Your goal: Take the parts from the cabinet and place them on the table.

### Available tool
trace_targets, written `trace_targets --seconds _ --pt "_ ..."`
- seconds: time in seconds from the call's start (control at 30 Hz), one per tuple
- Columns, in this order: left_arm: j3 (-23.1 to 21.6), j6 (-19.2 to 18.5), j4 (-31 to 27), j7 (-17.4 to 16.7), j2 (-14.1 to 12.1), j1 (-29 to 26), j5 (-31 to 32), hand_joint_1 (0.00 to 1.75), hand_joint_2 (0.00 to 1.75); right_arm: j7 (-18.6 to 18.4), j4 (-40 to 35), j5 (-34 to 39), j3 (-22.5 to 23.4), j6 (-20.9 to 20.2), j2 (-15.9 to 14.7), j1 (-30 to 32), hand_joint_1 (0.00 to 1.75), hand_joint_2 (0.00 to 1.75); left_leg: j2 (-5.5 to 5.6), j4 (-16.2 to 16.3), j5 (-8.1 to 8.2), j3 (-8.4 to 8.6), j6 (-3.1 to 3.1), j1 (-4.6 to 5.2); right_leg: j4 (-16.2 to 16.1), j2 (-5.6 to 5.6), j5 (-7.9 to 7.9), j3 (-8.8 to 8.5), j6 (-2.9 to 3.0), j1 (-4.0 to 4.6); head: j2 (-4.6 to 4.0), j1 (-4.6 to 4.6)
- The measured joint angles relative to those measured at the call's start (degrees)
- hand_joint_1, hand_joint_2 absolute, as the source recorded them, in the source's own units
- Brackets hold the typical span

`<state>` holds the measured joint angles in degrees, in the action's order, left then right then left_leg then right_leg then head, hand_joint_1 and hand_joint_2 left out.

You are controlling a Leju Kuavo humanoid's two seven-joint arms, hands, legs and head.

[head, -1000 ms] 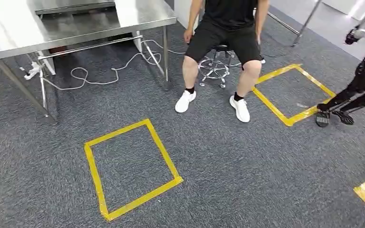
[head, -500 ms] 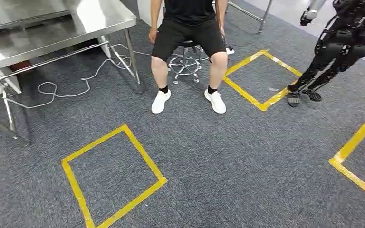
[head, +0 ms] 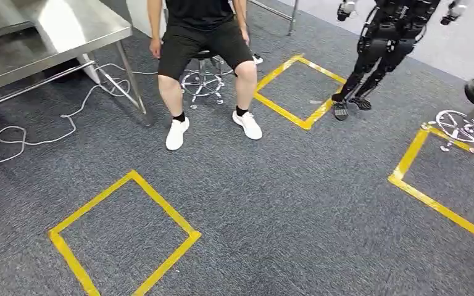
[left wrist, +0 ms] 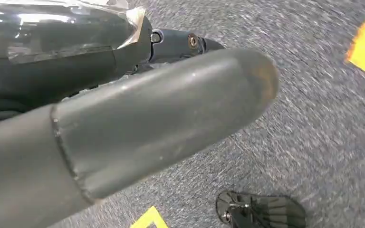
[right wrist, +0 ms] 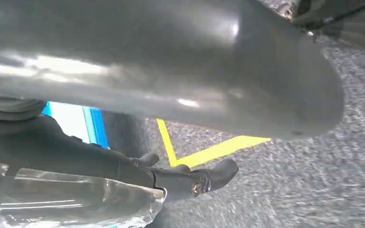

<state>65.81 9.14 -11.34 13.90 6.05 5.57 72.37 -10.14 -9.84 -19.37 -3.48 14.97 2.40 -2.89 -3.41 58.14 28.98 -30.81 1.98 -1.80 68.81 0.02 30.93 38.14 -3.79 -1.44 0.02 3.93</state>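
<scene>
Two wrist cams, same story: a shiny clear plastic wrap (left wrist: 52,23) lies right against the dark fingers of the left hand (left wrist: 138,123), and a matching wrap (right wrist: 66,204) sits by the fingers of the right hand (right wrist: 171,71). My guess is those are films around my own hands, but the thick thumb blocks much of the view.

If they are bagged parts, I'd expect them to be light, with slippery, crinkly film. The safer hold would be around the solid body through the bag, not on the loose film. Each wrap looks stretched along the fingers, so its long axis runs with the hand and points toward the fingertips.

From the head view, the steel counter (head: 68,28) is off to the upper left, with a seated person (head: 200,37) just beside it. There are yellow tape squares (head: 89,203) on the grey carpet and another robot (head: 382,43) standing farther back.
</scene>
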Motion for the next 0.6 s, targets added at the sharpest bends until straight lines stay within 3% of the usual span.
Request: trace_targets --seconds 0.03,0.07,0.1,0.13,0.2,0.23,0.4,0.43,0.47,0.5,0.53,0.57,0.6 --pt "0.00 0.00 0.00 0.00 0.07 0.01 0.00 0.00 0.00 0.00 0.00 0.00 0.00 -0.02 -0.07 -0.04 0.00 0.00 -0.66 0.00 0.13 0.23 -0.23 -0.11 -6.28 -1.20 -2.09 -3.48 -0.58 -0.28 0.00 -0.02" --pt "0.02 0.00 0.00 0.00 0.00 0.01 0.00 0.00 0.00 0.00 -0.02 -0.02 0.00 -0.02 -0.02 -0.17 0.00 0.00 -1.18 0.00 0.33 0.55 -0.64 0.12 -10.98 -4.22 -3.20 -6.03 -0.54 -0.37 0.00 0.07" --pt "0.02 0.02 0.00 -0.02 -0.02 -0.05 0.00 0.00 0.00 0.00 -0.02 -0.06 0.00 -0.02 -0.02 -0.40 0.00 0.00 -1.79 0.05 0.70 0.77 -1.22 0.41 -11.00 -4.43 -3.54 -5.74 -0.12 0.45 0.00 0.24" --pt "0.02 0.11 -0.02 -0.24 -0.07 -0.04 0.00 0.00 0.00 0.00 -0.02 -0.19 0.00 0.00 0.04 -0.43 0.00 0.00 -2.13 0.01 0.80 0.96 -1.62 0.45 -10.98 -3.60 -3.74 -5.99 0.67 0.61 0.00 0.05" --pt "0.04 0.44 0.00 -0.90 0.04 0.31 -0.44 0.00 0.00 -0.24 0.00 -0.85 0.00 -0.11 0.07 -0.19 0.00 0.00 -3.17 -0.57 0.66 1.64 -2.11 0.38 -10.89 -2.53 -3.78 -5.21 1.15 0.91 0.00 -0.04" --pt "0.07 0.50 -0.02 -1.01 0.11 0.48 -0.57 0.00 0.00 -0.42 0.00 -1.29 -0.02 -0.20 0.04 -0.20 0.00 0.00 -3.69 -0.75 0.81 1.99 -2.54 0.27 -11.30 -1.89 -4.02 -5.90 1.67 0.80 0.00 0.02" --pt "0.07 0.52 -0.02 -1.03 0.13 0.47 -0.59 0.00 0.00 -0.44 0.00 -1.33 -0.02 -0.20 0.02 -0.22 0.00 0.00 -3.74 -0.74 0.87 1.97 -2.60 0.28 -11.39 -1.75 -4.08 -6.20 1.76 0.73 0.00 0.02" --pt "0.22 0.92 -0.02 -1.07 0.02 0.43 -1.03 0.00 0.00 -0.61 0.00 -1.84 -0.15 -0.42 0.09 -0.09 0.00 0.00 0.84 2.73 3.77 0.66 -2.69 -0.22 -11.82 -0.72 -4.53 -6.38 2.88 -0.40 0.00 -0.59" --pt "0.61 1.44 0.00 -1.07 0.11 0.03 -1.66 0.00 0.00 -0.61 0.00 -2.86 -0.57 -0.70 0.37 -0.32 0.00 0.00 3.41 15.11 9.70 -5.53 -2.61 -0.13 -11.80 1.10 -4.58 -6.21 3.94 0.23 0.00 -0.68" --pt "1.14 2.12 0.00 -1.20 0.11 -0.20 -2.30 0.00 0.00 -0.48 0.00 -3.80 -1.36 -1.20 0.33 -0.25 0.00 0.00 3.64 13.17 5.49 -5.74 -2.39 -0.18 -11.68 3.70 -4.57 -6.44 3.92 0.47 0.00 -0.70" --pt "1.22 2.38 0.00 -1.20 0.11 -0.20 -2.43 0.00 0.00 -0.33 0.00 -4.13 -1.49 -1.27 0.33 -0.29 0.00 0.00 3.98 8.91 2.85 -3.90 -2.29 -0.29 -11.53 4.47 -4.55 -6.46 3.89 0.46 0.00 -0.68" --pt "1.44 2.56 0.00 -1.20 0.11 -0.20 -2.77 0.00 0.00 -0.22 0.00 -4.41 -1.68 -1.38 0.37 -0.35 0.00 0.00 5.64 4.39 0.56 -1.93 -2.24 -0.53 -11.15 5.26 -4.46 -6.32 3.76 0.46 0.00 -0.68" --pt "1.75 2.73 0.00 -1.18 0.11 -0.18 -2.95 0.00 0.00 -0.15 0.00 -4.61 -1.90 -1.46 0.37 -0.44 0.00 0.00 9.11 2.23 0.61 -1.13 -2.05 -0.71 -10.59 5.80 -4.22 -5.81 3.36 0.60 0.00 -0.68"
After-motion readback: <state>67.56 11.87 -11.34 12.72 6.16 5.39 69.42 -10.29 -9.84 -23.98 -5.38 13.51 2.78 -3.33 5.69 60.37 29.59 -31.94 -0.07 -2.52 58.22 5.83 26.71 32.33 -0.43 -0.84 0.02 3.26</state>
